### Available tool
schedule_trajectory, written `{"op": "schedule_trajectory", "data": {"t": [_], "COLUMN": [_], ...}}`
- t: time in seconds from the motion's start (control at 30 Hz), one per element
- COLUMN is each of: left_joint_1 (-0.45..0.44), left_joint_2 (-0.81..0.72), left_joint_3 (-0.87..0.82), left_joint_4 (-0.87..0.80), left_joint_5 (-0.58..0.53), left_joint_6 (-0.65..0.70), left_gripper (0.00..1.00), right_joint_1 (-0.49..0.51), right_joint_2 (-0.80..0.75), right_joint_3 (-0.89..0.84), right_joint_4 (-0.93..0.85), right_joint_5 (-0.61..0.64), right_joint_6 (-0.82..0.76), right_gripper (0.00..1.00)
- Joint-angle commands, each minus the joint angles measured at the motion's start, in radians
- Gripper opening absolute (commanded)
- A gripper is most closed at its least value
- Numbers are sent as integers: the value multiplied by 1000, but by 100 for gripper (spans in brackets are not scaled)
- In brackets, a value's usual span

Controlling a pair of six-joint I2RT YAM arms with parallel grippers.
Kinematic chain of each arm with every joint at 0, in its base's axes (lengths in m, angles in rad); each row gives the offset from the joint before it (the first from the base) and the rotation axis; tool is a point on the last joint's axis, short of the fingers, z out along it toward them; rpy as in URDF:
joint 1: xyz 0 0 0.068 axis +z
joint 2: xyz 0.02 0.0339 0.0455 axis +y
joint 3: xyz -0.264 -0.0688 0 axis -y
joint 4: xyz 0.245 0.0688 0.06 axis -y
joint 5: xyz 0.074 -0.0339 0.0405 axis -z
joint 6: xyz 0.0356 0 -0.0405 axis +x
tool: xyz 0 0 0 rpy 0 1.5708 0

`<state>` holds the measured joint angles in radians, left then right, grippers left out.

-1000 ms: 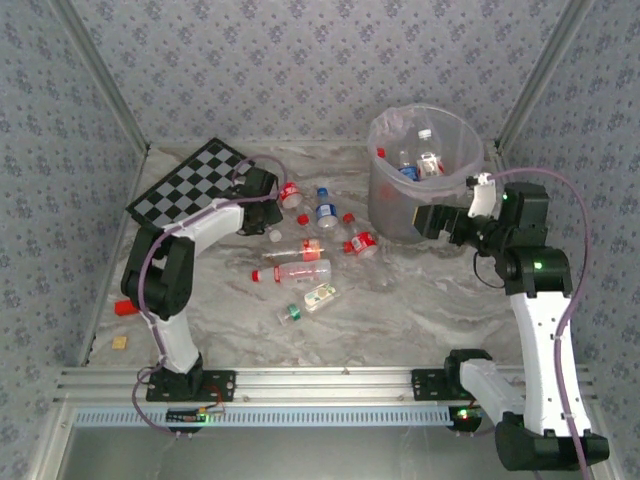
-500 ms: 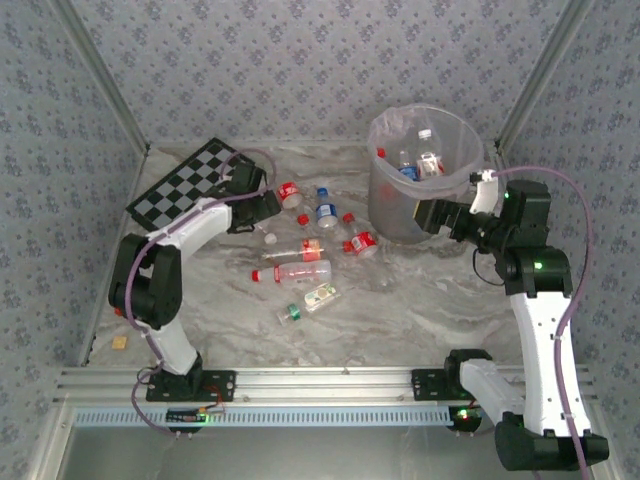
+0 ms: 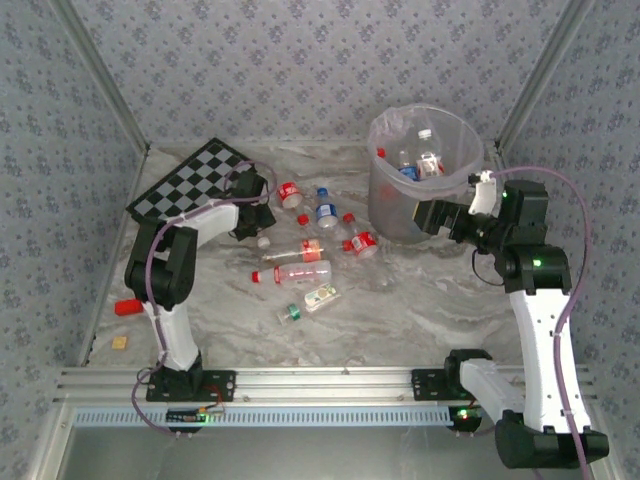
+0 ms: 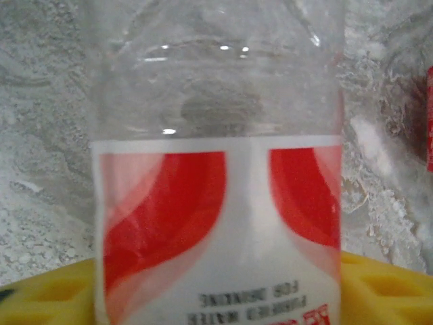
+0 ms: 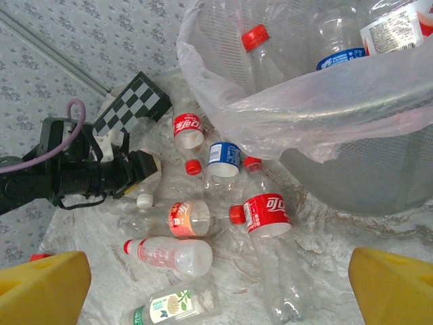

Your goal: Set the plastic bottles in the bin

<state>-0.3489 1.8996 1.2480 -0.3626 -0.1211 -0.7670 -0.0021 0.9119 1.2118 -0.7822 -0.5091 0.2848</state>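
The left arm reaches out low over the worktop (image 3: 410,300), elbow folded, its gripper (image 3: 255,212) down just beside the chequered board (image 3: 190,180). In the wrist view its yellow fingers (image 4: 40,291) are spread wide on either side of a clear red-labelled bottle (image 4: 216,223). I cannot tell whether they press on it.

The right arm stands tall from its base and bends over. Its gripper (image 3: 432,216) is held up against the near side of the bin (image 3: 392,215), fingers (image 5: 40,288) apart with nothing between them.

Several bottles (image 3: 428,160) already lie inside the bin. The other plastic bottles (image 3: 300,272) are scattered on their sides between the two arms.
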Motion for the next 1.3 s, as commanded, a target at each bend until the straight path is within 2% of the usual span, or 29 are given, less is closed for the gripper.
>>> {"op": "schedule_trajectory", "data": {"t": [0.0,0.07,0.23,0.4,0.47,0.53,0.6,0.67,0.83,0.93,1.1,1.27], "left_joint_1": [-1,-1,-4,-25,-33,-41,-64,-113,-249,-319,-390,-407], "left_joint_2": [-19,-43,-137,-323,-411,-502,-582,-658,-778,-804,-800,-780], "left_joint_3": [25,18,0,-49,-84,-148,-236,-327,-462,-494,-478,-469], "left_joint_4": [-2,-2,-7,42,74,144,258,372,522,574,558,543], "left_joint_5": [-11,-19,9,53,107,218,354,400,418,406,390,380], "left_joint_6": [-2,13,52,135,171,188,212,228,297,316,381,403], "left_gripper": [49,48,52,52,51,49,48,48,46,46,46,46], "right_joint_1": [3,6,13,44,66,100,148,209,367,425,450,472], "right_joint_2": [-6,-5,16,79,107,140,181,229,362,432,520,574], "right_joint_3": [33,44,53,121,153,183,212,254,360,381,358,353], "right_joint_4": [-9,-1,30,55,73,108,138,150,147,173,256,301], "right_joint_5": [-49,-61,-71,-72,-69,-71,-71,-61,6,29,-5,-80], "right_joint_6": [23,31,52,62,70,86,107,122,127,169,249,275], "right_gripper": [100,100,100,100,100,100,100,100,100,100,100,97]}}
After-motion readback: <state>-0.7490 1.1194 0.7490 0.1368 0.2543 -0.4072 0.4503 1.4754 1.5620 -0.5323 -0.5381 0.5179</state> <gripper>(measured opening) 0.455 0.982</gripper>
